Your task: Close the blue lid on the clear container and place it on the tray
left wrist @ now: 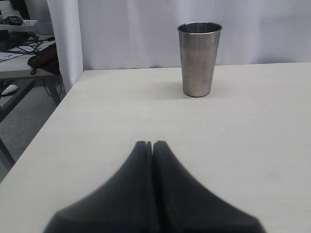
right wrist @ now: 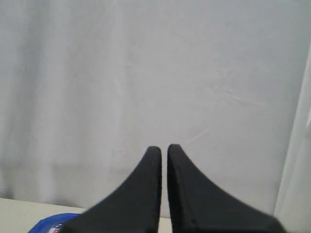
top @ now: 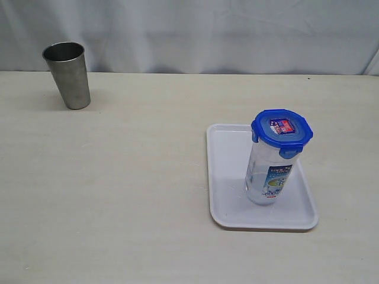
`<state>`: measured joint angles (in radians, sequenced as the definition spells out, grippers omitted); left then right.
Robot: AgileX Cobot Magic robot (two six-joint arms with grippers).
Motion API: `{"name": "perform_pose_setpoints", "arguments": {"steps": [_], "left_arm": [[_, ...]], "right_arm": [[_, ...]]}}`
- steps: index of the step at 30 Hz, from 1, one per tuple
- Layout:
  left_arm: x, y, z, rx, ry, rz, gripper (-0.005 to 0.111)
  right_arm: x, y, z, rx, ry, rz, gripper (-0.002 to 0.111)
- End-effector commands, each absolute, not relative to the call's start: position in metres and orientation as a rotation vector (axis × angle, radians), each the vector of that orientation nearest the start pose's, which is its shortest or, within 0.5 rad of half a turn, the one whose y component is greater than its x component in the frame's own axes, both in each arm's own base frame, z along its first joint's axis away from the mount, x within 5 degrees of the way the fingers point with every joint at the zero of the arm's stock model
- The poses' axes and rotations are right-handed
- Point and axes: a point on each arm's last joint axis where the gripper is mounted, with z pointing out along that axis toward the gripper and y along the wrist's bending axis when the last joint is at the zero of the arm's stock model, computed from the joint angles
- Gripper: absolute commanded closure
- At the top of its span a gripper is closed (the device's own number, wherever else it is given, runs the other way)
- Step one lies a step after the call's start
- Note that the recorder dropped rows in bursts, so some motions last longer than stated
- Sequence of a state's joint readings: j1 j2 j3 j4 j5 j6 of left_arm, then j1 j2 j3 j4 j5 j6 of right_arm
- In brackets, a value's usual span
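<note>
The clear container [top: 269,177] stands upright on the white tray [top: 228,177], right of the table's middle. The blue lid [top: 282,131] sits on top of it, flaps down, red-and-white sticker facing up. Neither arm shows in the exterior view. My left gripper [left wrist: 151,143] is shut with nothing in it, well above bare table, with the steel cup ahead of it. My right gripper [right wrist: 164,148] is shut and empty too, held up facing the curtain. A sliver of the blue lid [right wrist: 51,222] shows low beside one of its fingers [right wrist: 146,194].
A tapered steel cup [top: 67,74] stands at the far left of the table near the back edge, also as steel cup [left wrist: 198,58] in the left wrist view. A white curtain [top: 195,32] hangs behind the table. The table's side edge [left wrist: 46,131] drops off beside the left gripper.
</note>
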<state>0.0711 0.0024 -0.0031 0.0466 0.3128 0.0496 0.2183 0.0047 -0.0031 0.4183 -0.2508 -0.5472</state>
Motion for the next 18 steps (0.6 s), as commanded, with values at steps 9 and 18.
{"name": "perform_pose_setpoints", "arguments": {"steps": [9, 18], "left_arm": [[0.054, 0.005, 0.186, 0.006, 1.79, 0.13, 0.107], [0.054, 0.005, 0.186, 0.006, 1.79, 0.13, 0.107]], "right_arm": [[0.054, 0.001, 0.228, -0.097, 1.316, 0.003, 0.104], [0.055, 0.009, 0.213, -0.258, 1.461, -0.034, 0.104]]}}
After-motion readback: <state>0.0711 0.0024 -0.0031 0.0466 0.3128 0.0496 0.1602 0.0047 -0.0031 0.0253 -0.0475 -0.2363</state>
